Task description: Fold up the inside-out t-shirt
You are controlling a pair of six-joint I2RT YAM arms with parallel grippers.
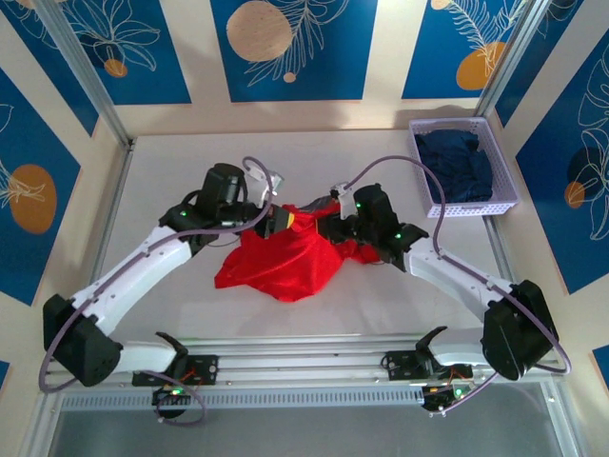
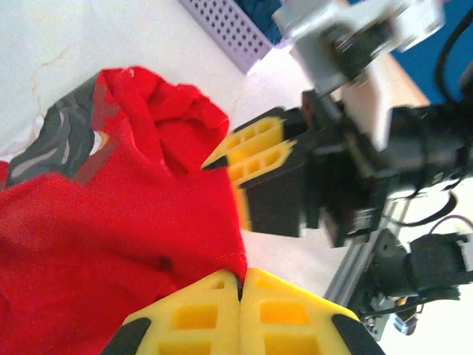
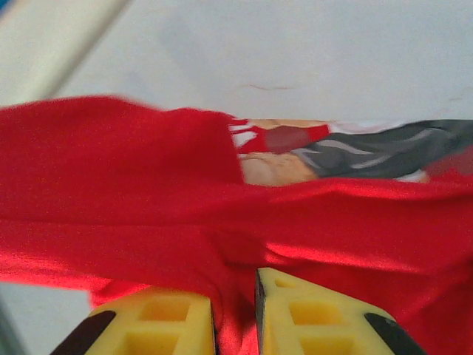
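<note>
The red t-shirt (image 1: pixel 285 262) lies bunched in the middle of the table, its upper part lifted between the two arms. A patch of its grey and tan print (image 3: pixel 355 151) shows. My left gripper (image 1: pixel 276 217) is shut on a thin edge of the shirt (image 2: pixel 111 222), pinched between its yellow fingertips (image 2: pixel 242 285). Facing it from the right is my right gripper (image 1: pixel 328 224). Its jaws stand a little apart, with a fold of the red cloth (image 3: pixel 111 170) running through the gap (image 3: pixel 235 296). The right gripper's yellow fingers (image 2: pixel 255 151) are close above the cloth in the left wrist view.
A lavender perforated basket (image 1: pixel 463 208) stands at the back right with a dark navy garment (image 1: pixel 457 167) in it; its corner (image 2: pixel 222 29) is in the left wrist view. Metal rails run along the table's near edge (image 1: pixel 314 367). Bare white table (image 1: pixel 171 171) lies at the left.
</note>
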